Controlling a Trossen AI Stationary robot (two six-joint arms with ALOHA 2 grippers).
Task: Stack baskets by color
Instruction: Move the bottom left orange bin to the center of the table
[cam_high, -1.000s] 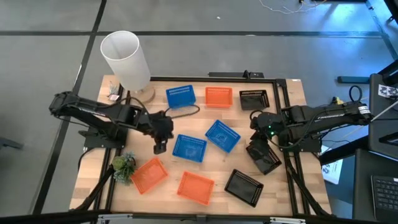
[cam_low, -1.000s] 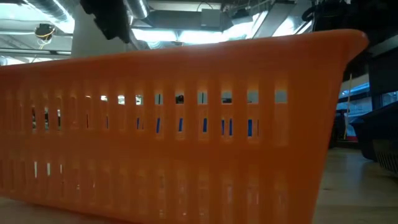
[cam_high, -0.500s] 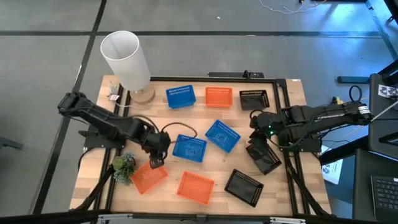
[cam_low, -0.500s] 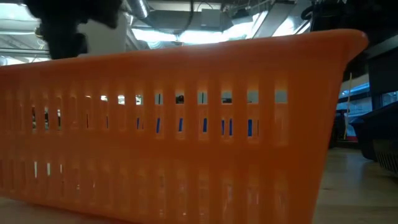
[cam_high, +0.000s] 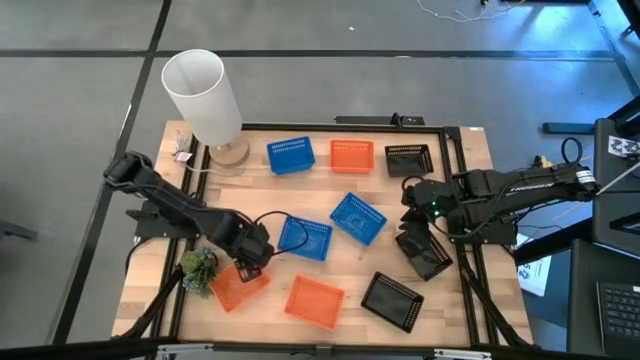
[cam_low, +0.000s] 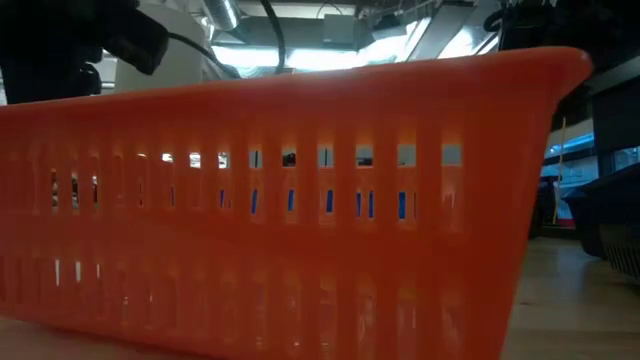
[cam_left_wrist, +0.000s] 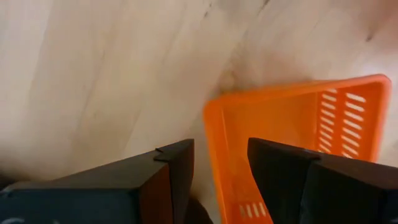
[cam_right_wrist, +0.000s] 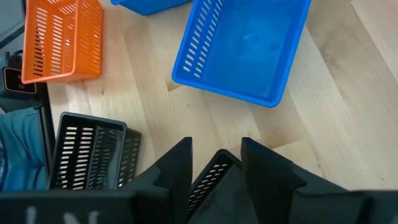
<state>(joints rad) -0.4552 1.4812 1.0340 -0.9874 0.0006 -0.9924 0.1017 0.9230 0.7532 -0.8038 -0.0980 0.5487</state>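
Blue (cam_high: 291, 154), orange (cam_high: 351, 154) and black (cam_high: 408, 160) baskets stand in a row at the far edge. Two more blue baskets (cam_high: 305, 237) (cam_high: 358, 218) lie mid-table. Along the near edge lie two orange baskets (cam_high: 238, 285) (cam_high: 314, 301) and a black one (cam_high: 391, 299). My left gripper (cam_high: 250, 260) points down, open, over the near-left orange basket. Its fingers stand on either side of that basket's end wall (cam_left_wrist: 214, 143); whether they touch it I cannot tell. My right gripper (cam_high: 418, 243) is at the right, part open over another black basket (cam_high: 428, 255). My right gripper holds nothing; the black basket lies on the table below its fingers. The fingers slant down from the table's right side. In the high view the basket sits tilted under the gripper.
A tall white cylinder (cam_high: 205, 100) stands at the far left corner and a small green plant (cam_high: 198, 268) just left of the near-left orange basket. In the low view the near orange basket (cam_low: 300, 200) fills the picture. A dark frame (cam_high: 452, 200) rims the table.
My left gripper has gone down and toward the table's near edge, from beside the middle blue basket to the near-left orange basket, turning as it went. My right gripper and the black basket below it have kept still.
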